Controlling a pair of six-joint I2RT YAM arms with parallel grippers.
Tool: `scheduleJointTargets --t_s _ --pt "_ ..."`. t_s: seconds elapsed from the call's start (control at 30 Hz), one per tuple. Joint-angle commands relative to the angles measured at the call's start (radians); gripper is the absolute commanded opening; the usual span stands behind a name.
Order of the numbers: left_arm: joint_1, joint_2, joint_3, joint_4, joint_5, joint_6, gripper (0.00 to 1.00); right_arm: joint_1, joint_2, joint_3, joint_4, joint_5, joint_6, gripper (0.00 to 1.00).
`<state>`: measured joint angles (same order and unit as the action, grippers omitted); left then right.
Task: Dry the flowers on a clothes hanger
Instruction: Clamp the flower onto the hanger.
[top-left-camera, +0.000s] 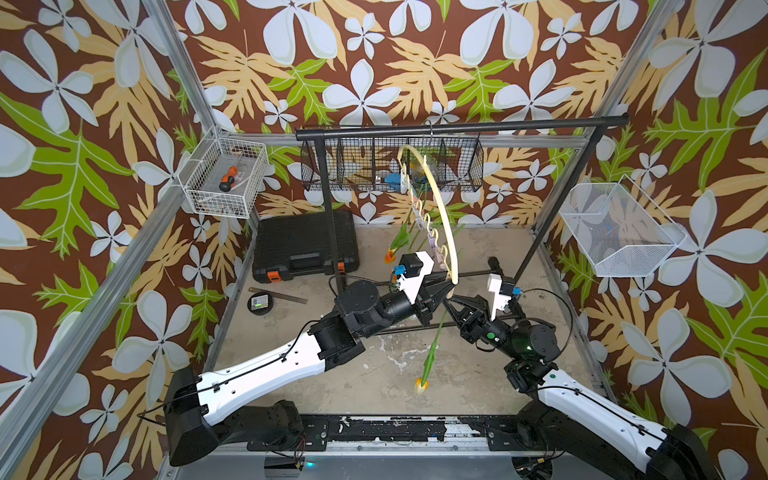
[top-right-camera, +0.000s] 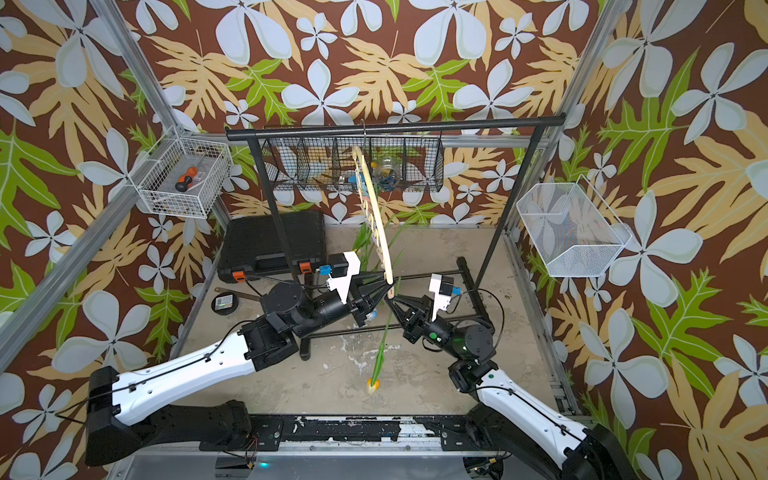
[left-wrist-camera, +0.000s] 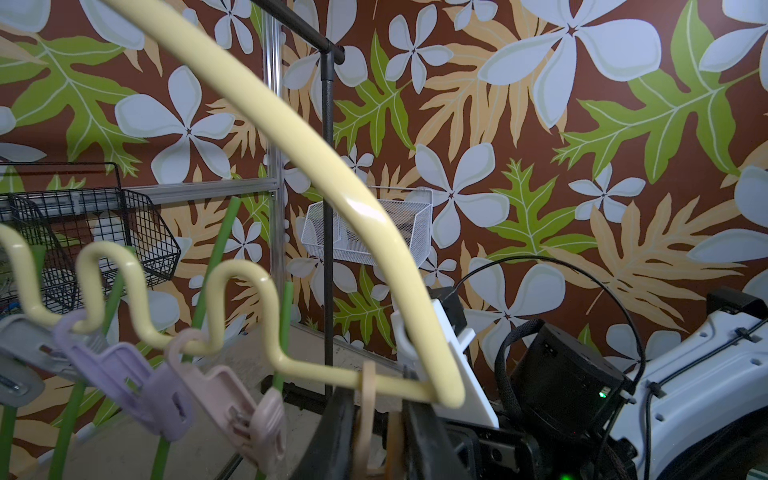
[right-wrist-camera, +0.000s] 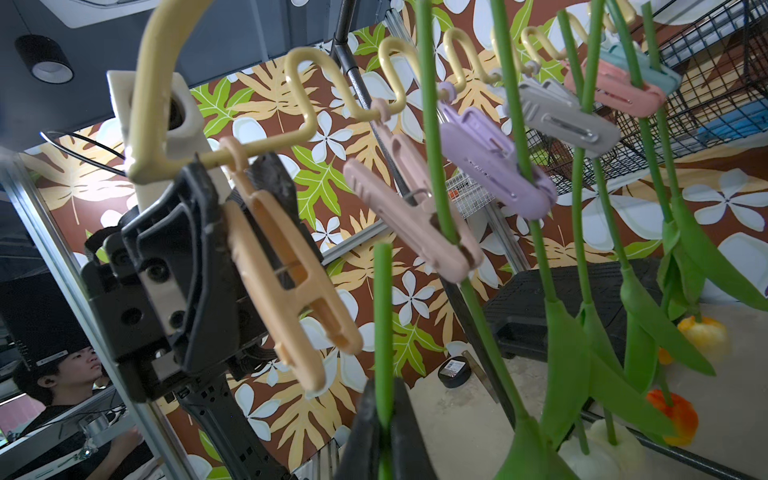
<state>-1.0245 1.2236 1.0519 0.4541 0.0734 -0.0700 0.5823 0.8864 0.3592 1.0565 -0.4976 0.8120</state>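
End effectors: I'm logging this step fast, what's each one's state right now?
Left end effector: closed on the peach clothespin.
Right end effector: closed on a tulip stem.

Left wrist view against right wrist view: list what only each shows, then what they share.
Left wrist only: the fine-mesh white basket. Right wrist only: orange tulip heads, the black tool case, the right gripper shut on a green stem. Both: the cream clothes hanger, pastel clothespins, the left gripper on the peach clothespin.

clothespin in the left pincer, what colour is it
Pale peach-orange; the clothespin shows best in the right wrist view, clamped in the left pincer.
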Motion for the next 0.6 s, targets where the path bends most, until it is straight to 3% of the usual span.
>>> scheduleJointTargets --t_s 0.0,0.57 --pt "0.001 0.010 0.004 0.070 -0.026 -0.021 0.22 0.004 0.004 0.001 0.052 -0.007 0.013 0.00" --pt "0.001 0.039 -0.002 0.107 -0.032 -0.033 0.21 0.016 0.011 0.001 0.095 -0.030 0.011 0.00"
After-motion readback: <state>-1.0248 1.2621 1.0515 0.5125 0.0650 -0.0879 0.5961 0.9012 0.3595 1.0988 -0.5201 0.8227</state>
